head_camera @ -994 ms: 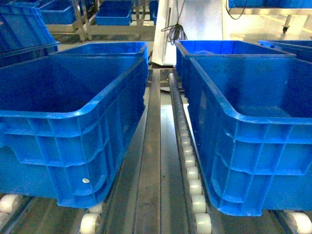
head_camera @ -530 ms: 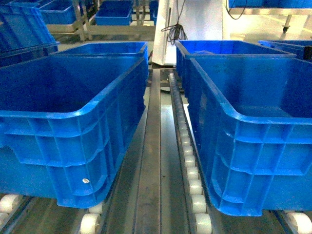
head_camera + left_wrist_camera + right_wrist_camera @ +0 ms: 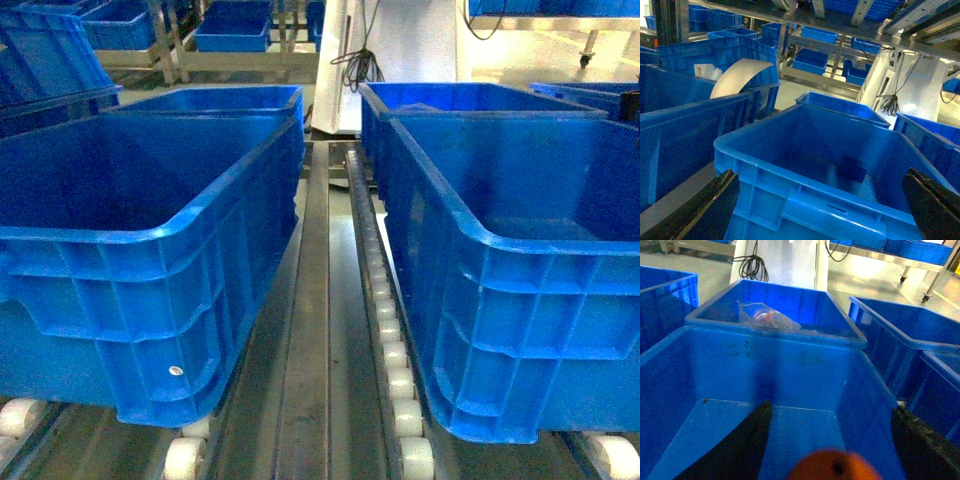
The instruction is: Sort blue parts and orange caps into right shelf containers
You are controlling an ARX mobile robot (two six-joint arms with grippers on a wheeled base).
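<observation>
orange cap (image 3: 834, 466): you'll find it at the bottom edge of the r wrist view, blurred, sitting between the two dark fingers (image 3: 735, 450) of the right gripper (image 3: 832, 452). jaws stand wide apart; cap lies in the gap, and i can't tell whether either finger touches it. digits on its side not readable. it hangs above the inside of the near right crate (image 3: 805, 357), whose floor shows bare below it.

behind that crate, touching rim to rim, a second blue crate (image 3: 777, 295) holds a clear plastic bag (image 3: 767, 317) w/ something reddish inside; contents too blurred to name.

left gripper (image 3: 822, 210): both dark fingers (image 3: 702, 212) show at the lower corners of the l wrist view, jaws spread wide, nothing between them. below sits the near left crate (image 3: 805, 200); one dark squarish patch shows on its floor, can't tell what it is.

head view: near left crate (image 3: 150, 240) and near right crate (image 3: 480, 260) stand on the shelf (image 3: 310, 340), apart, w/ a steel rail and a white roller track (image 3: 385, 330) between them. neither gripper identifiable in this view; a dark sliver at the right edge can't be made out. more blue bins on racks in the background.
</observation>
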